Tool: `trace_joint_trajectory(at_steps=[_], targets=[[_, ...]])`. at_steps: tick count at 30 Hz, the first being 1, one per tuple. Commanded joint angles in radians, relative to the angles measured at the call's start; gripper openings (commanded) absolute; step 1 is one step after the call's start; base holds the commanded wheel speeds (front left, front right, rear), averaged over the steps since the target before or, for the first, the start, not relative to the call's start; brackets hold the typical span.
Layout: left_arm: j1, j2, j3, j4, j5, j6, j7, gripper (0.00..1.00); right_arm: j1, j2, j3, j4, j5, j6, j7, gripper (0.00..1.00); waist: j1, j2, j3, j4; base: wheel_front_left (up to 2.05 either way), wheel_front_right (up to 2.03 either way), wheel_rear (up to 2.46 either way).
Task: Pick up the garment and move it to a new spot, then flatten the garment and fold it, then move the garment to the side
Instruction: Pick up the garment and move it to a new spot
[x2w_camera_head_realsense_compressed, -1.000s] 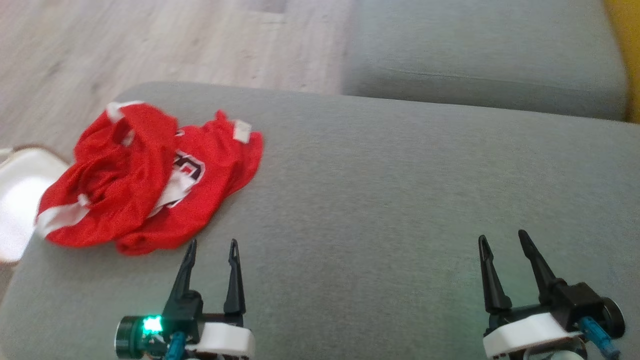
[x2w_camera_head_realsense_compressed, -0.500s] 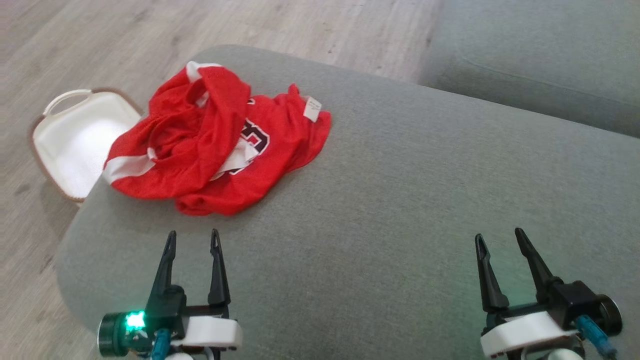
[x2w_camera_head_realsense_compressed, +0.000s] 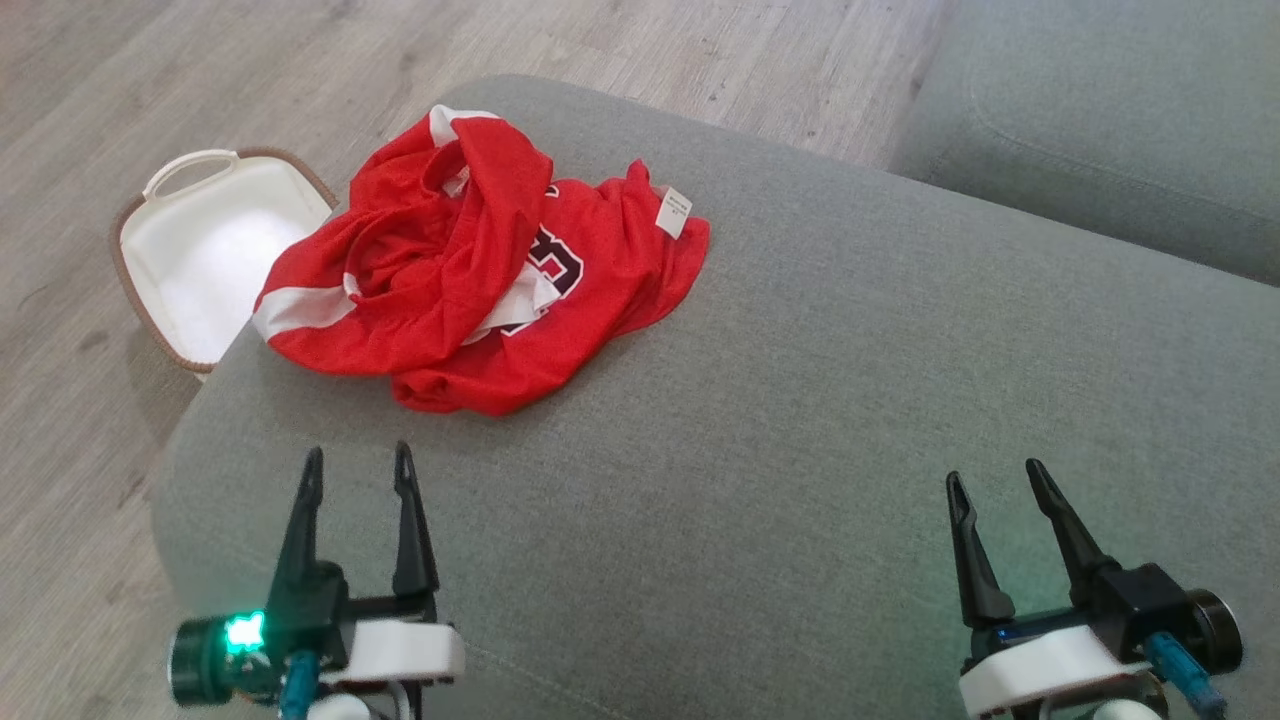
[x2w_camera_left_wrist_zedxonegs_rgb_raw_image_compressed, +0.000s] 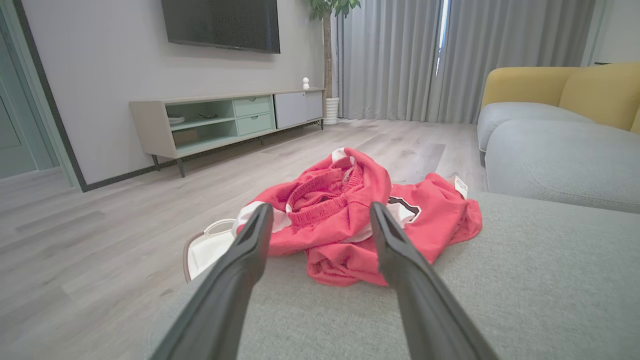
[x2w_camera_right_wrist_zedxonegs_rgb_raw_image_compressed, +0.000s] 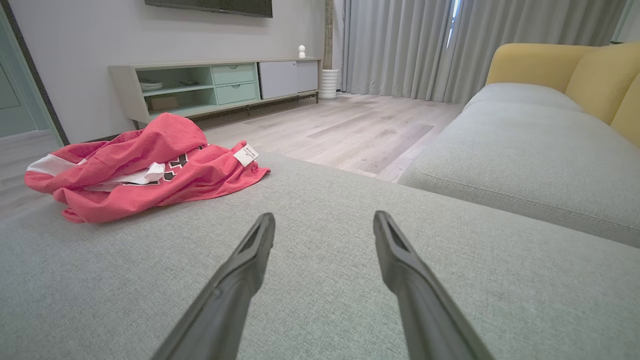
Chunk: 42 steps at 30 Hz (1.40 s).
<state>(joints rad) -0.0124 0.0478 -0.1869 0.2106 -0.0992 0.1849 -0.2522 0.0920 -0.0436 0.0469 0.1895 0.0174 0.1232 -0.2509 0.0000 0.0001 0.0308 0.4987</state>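
Observation:
The garment (x2w_camera_head_realsense_compressed: 480, 265) is a red mesh jersey with white trim and a dark number, lying crumpled at the far left corner of a grey cushion (x2w_camera_head_realsense_compressed: 800, 400). My left gripper (x2w_camera_head_realsense_compressed: 358, 467) hovers open just short of it, fingers pointing at its near edge. In the left wrist view the garment (x2w_camera_left_wrist_zedxonegs_rgb_raw_image_compressed: 350, 220) lies straight ahead between the open fingers of the left gripper (x2w_camera_left_wrist_zedxonegs_rgb_raw_image_compressed: 320, 212). My right gripper (x2w_camera_head_realsense_compressed: 990, 480) stands open over bare cushion far to the right. The right wrist view has the garment (x2w_camera_right_wrist_zedxonegs_rgb_raw_image_compressed: 140, 172) at the far left, ahead of the open right gripper (x2w_camera_right_wrist_zedxonegs_rgb_raw_image_compressed: 324, 220).
A white basket (x2w_camera_head_realsense_compressed: 215, 250) with a brown rim sits on the wood floor, off the cushion's left corner, partly under the garment's edge. Another grey cushion (x2w_camera_head_realsense_compressed: 1100, 120) lies at the far right. A TV cabinet (x2w_camera_left_wrist_zedxonegs_rgb_raw_image_compressed: 225, 120) stands by the wall.
The head camera has turned left, so the garment and basket sit further right and higher in the picture. Both grippers stay open and have each moved a short way.

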Motion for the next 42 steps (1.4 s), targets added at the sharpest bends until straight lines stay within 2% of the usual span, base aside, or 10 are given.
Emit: trace_joint_trajectory(at_steps=[1,12,18,22,28,32,38,39,40,42], targets=[[-0.059,0.009,0.047,-0.048,0.023,-0.004,-0.01,1.0,-0.027,-0.007,0.022,-0.029,-0.012,0.008,-0.011,1.0,0.0,-0.0001,0.006,0.0,0.0,0.0,0.0],[-0.356,0.077,0.113,-0.095,0.049,-0.058,-0.01,1.0,-0.049,-0.06,0.02,-0.067,-0.046,0.008,-0.011,1.0,0.0,-0.0001,0.167,-0.031,0.0,0.0,0.0],[-0.641,0.089,0.104,0.076,0.017,-0.135,0.0,1.0,-0.082,-0.148,0.019,-0.097,-0.058,0.008,-0.011,1.0,0.0,-0.0001,0.293,-0.061,0.0,0.0,0.0],[-0.851,0.094,0.088,0.256,0.009,-0.169,0.085,1.0,-0.102,-0.198,0.02,-0.128,-0.064,0.008,-0.011,1.0,0.0,-0.0001,0.365,-0.087,0.0,0.0,0.0],[-1.045,0.116,0.088,0.537,0.002,-0.174,0.263,1.0,-0.117,-0.255,0.024,-0.177,-0.061,0.008,-0.011,1.0,0.0,-0.0001,0.443,-0.137,0.0,0.0,0.0],[-1.09,0.16,0.086,0.717,0.023,-0.14,0.345,1.0,-0.131,-0.268,0.033,-0.202,-0.059,0.008,-0.011,1.0,0.0,-0.0001,0.478,-0.175,0.0,0.0,0.0],[-1.097,0.193,0.106,0.889,0.01,-0.097,0.33,1.0,-0.146,-0.266,0.039,-0.209,-0.056,0.008,-0.011,1.0,0.0,-0.0001,0.496,-0.212,0.0,0.0,0.0],[-1.097,0.189,0.112,0.904,-0.001,-0.103,0.317,0.11,-0.145,-0.266,0.037,-0.209,-0.056,0.008,-0.011,1.0,0.0,-0.0001,0.496,-0.214,0.0,0.0,0.0],[-1.099,0.185,0.119,0.913,-0.012,-0.106,0.298,0.0,-0.144,-0.266,0.035,-0.208,-0.055,0.008,-0.011,1.0,0.0,-0.0001,0.495,-0.214,0.0,0.0,0.0],[-1.109,0.187,0.124,0.925,-0.02,-0.108,0.251,0.0,-0.145,-0.266,0.032,-0.203,-0.055,0.008,-0.011,1.0,0.0,-0.0001,0.487,-0.215,0.0,0.0,0.0]])
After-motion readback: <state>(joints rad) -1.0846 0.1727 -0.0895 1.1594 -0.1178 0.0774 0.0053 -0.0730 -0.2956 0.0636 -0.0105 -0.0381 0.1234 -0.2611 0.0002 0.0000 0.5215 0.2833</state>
